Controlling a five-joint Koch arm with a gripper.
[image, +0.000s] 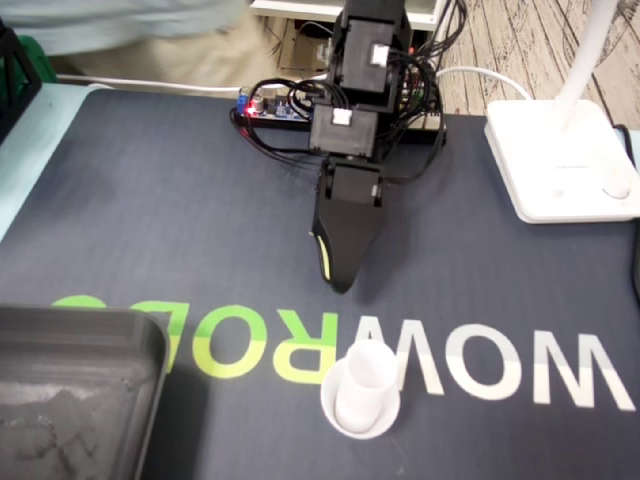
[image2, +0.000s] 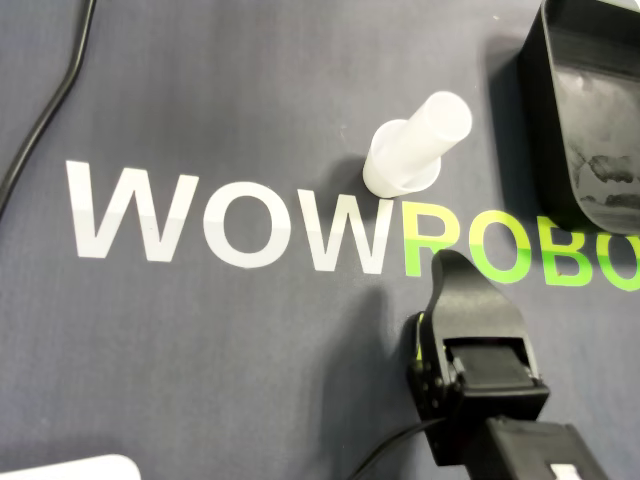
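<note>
On a dark mat (image: 150, 200) lettered WOWROBO (image2: 90, 200), the arm's black gripper (image: 340, 283) hangs tip-down above the fabric with nothing visible in its grasp. Only one tip shows in either view, so whether the jaws are parted or closed cannot be told. A white tube (image: 365, 390) stands on its flared base at the lettering's middle, nearer the fixed camera than the gripper and slightly right of it, clear of the tip. A black tray (image: 80, 340) sits at near left in that view — a white lamp base (image: 560, 160) at far right.
</note>
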